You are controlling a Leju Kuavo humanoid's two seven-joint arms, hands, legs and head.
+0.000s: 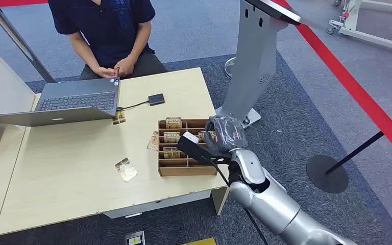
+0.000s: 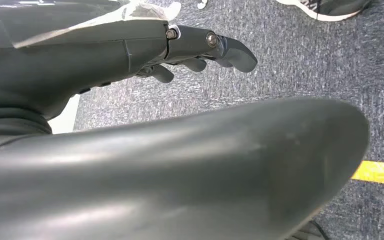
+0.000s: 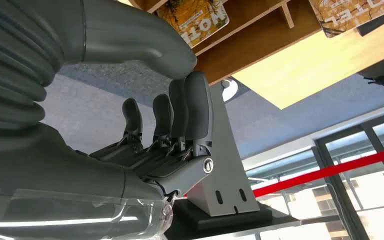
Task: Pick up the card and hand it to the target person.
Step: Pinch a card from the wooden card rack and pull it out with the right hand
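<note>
Wooden and compartmented, the card rack (image 1: pixel 186 148) sits right of centre in the head view, at the table (image 1: pixel 71 184) edge. Several printed cards stand in its slots; one card (image 1: pixel 172 136) is near the rack's middle, and loose ones lie to the left, such as a card on the tabletop (image 1: pixel 126 170). The right hand (image 1: pixel 224 135) hovers at the rack's right side, over or against the slots; whether it touches a card cannot be told from here. A person (image 1: pixel 109 30) sits at the upper left behind a laptop (image 1: pixel 74 102).

In the left wrist view, the left hand (image 2: pixel 200 50) hangs over grey carpet, fingers loosely extended, holding nothing.

The right wrist view shows the right hand's fingers (image 3: pixel 192 112) partly curled with the index fingertip meeting the thumb tip, nothing between them; a card (image 3: pixel 200 15) sits in the rack at the upper middle of the frame.

The cards look thin, light and fairly stiff, probably glossy and slippery. I judge a pinch on the exposed upper edge best, thumb on one face, fingers on the other.
</note>
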